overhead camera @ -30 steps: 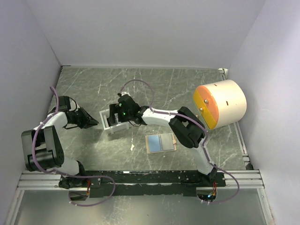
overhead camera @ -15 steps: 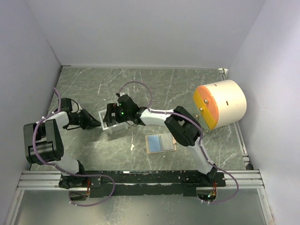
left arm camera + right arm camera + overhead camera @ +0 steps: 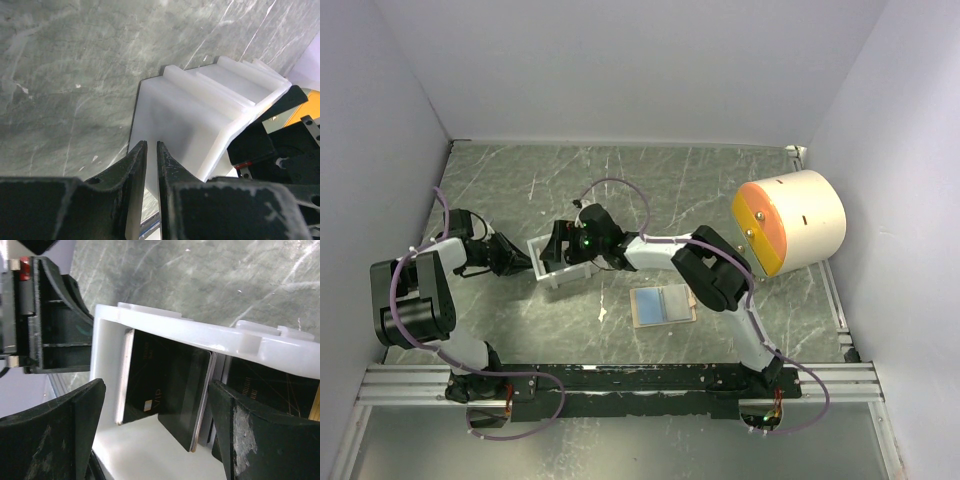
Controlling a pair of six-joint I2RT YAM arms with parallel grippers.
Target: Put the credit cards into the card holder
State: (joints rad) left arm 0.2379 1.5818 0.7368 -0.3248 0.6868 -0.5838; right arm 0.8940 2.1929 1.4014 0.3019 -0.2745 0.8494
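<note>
Several black credit cards stand on edge inside a white tray; one shows "VIP" and a chip. More cards stand further right in the tray. My right gripper is open over the tray, one finger on each side of the black cards, touching none. In the top view it sits above the tray. My left gripper is shut, with only a thin slit between its fingers, and its tips are against the tray's outer end wall. The tan card holder lies open on the table, with blue showing inside.
A large cream drum with an orange face lies at the right. White walls close in the marbled green table on three sides. A black rail runs along the near edge. A small white scrap lies left of the card holder.
My left gripper has barely moved and is at the tray's end. My right gripper and the tray have shifted slightly left.
</note>
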